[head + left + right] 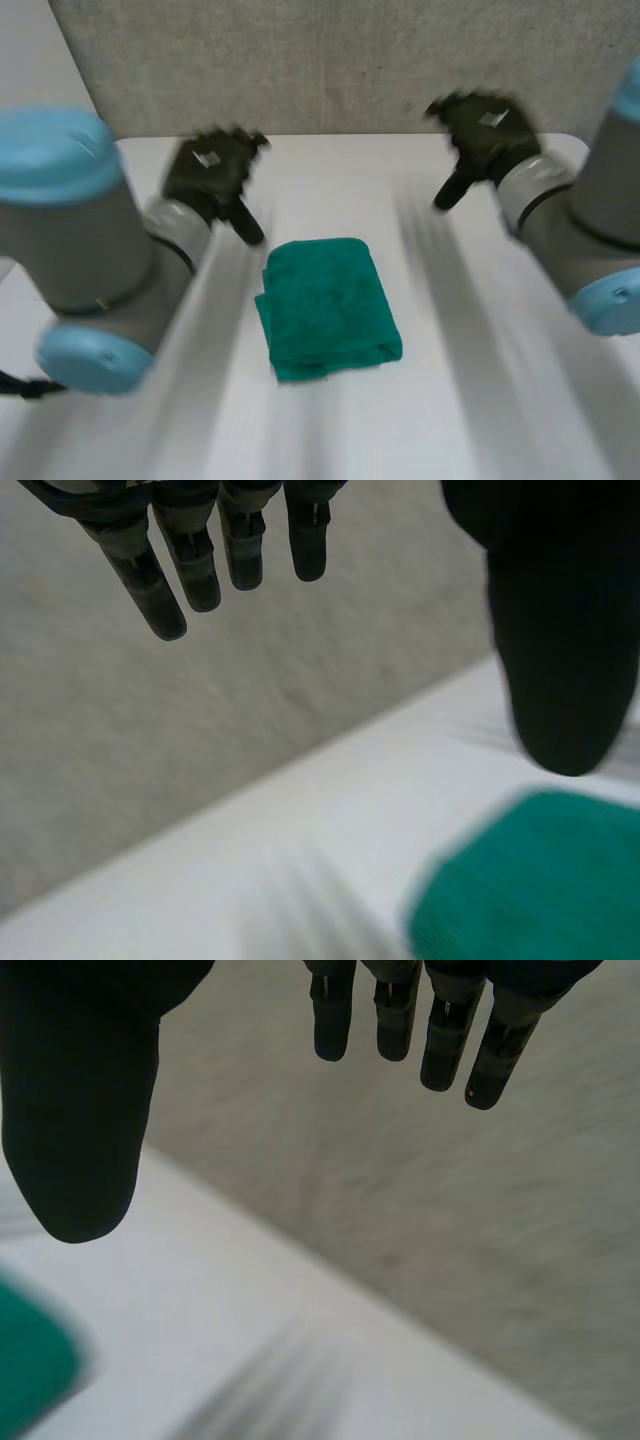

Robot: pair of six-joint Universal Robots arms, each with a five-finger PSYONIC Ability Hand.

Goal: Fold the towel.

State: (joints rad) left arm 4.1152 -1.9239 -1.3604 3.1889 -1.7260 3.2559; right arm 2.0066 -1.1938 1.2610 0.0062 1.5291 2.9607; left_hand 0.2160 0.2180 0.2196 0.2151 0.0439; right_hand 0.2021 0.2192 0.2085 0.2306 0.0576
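Both left hand [207,170] and right hand [487,135]: fingers [200,570] spread, empty; towel [325,305] whole in head view.

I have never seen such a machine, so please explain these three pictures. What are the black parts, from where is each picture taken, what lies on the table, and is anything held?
It is a robot with two arms, each ending in a black hand. One picture looks down from a camera between the arms: the left hand and the right hand are apart from a green towel, which lies folded on the white table. The other two come from wrist cameras looking along each palm. Both hands have straight fingers and hold nothing.
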